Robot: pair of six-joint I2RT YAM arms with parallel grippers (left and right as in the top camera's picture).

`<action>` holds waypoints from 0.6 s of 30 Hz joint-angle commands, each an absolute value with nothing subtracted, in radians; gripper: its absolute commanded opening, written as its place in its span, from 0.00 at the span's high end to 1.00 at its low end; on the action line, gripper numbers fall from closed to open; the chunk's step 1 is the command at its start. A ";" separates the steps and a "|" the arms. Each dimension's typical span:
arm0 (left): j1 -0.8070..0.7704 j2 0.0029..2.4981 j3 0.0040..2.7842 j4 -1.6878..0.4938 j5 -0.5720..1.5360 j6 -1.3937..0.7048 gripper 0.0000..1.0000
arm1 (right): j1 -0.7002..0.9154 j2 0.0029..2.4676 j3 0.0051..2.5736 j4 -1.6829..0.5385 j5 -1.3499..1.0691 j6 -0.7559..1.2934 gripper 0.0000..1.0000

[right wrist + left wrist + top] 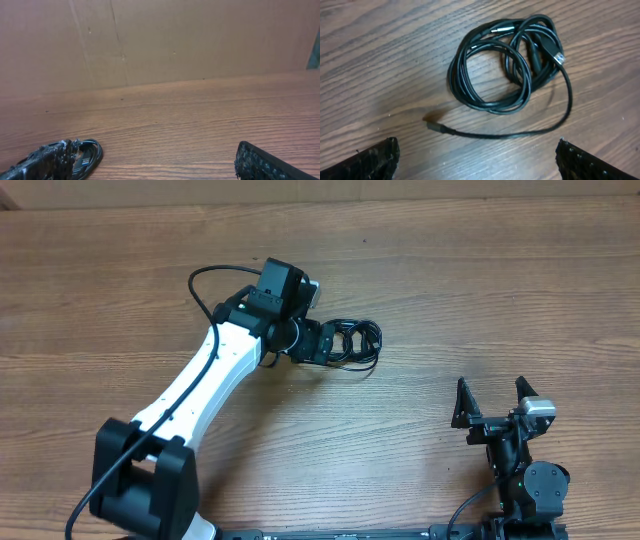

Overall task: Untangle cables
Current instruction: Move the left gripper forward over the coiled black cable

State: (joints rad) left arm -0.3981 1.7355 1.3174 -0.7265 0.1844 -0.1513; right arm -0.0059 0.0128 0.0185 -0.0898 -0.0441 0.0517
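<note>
Cables (527, 55) below outstretched left arm (215, 370), pincer (476, 150) agape

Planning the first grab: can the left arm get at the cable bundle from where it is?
Probably yes. The left gripper hangs open close above the cables, and nothing lies between its fingers and them.

Thin black cables (495, 70) in a tangled coil, flat on the wooden tabletop (380, 60), one plug-tipped end trailing loose beside it
</note>
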 commanded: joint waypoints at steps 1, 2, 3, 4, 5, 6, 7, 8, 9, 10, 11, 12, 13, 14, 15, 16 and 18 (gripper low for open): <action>-0.403 1.792 1.345 -0.705 0.168 -0.170 0.01 | -0.005 0.003 0.008 -0.083 -0.035 0.056 0.00; -0.404 1.809 1.345 -0.697 0.153 -0.197 0.00 | -0.005 0.003 0.008 -0.083 -0.035 0.056 0.00; -0.405 1.821 1.345 -0.693 0.139 -0.219 0.00 | -0.005 0.003 0.008 -0.083 -0.035 0.056 0.00; -0.406 1.848 1.345 -0.681 0.112 -0.252 0.00 | -0.005 0.003 0.008 -0.083 -0.035 0.056 0.00; -0.406 1.863 1.345 -0.670 0.110 -0.260 0.00 | -0.005 0.003 0.008 -0.083 -0.035 0.056 0.00; -0.406 1.881 1.345 -0.653 0.112 -0.268 0.00 | -0.005 0.003 0.008 -0.083 -0.035 0.056 0.00; -0.406 1.893 1.345 -0.643 0.109 -0.274 0.00 | -0.005 0.003 0.008 -0.083 -0.035 0.056 0.00; -0.406 1.902 1.345 -0.634 0.100 -0.281 0.00 | -0.005 0.003 0.008 -0.083 -0.035 0.056 0.00; -0.406 1.911 1.345 -0.624 0.082 -0.290 0.00 | -0.005 0.003 0.008 -0.083 -0.035 0.056 0.00; -0.407 1.918 1.345 -0.617 0.065 -0.295 0.00 | -0.005 0.003 0.008 -0.083 -0.035 0.056 0.00; -0.408 1.923 1.345 -0.608 0.052 -0.296 0.00 | -0.005 0.003 0.008 -0.083 -0.035 0.056 0.00; -0.408 1.927 1.345 -0.601 0.044 -0.295 0.00 | -0.005 0.003 0.008 -0.083 -0.035 0.056 0.00; -0.408 1.931 1.345 -0.594 0.026 -0.295 0.00 | -0.005 0.003 0.008 -0.083 -0.035 0.056 0.00; -0.410 1.935 1.345 -0.589 0.002 -0.295 0.09 | -0.005 0.003 0.008 -0.083 -0.035 0.056 0.00; -0.413 1.937 1.345 -0.589 -0.017 -0.295 0.14 | -0.005 0.003 0.008 -0.083 -0.035 0.056 0.00; -0.418 1.942 1.345 -0.590 -0.044 -0.294 0.15 | -0.005 0.003 0.008 -0.083 -0.035 0.056 0.00; -0.435 1.950 1.345 -0.590 -0.104 -0.291 0.07 | -0.005 0.003 0.008 -0.083 -0.035 0.056 0.00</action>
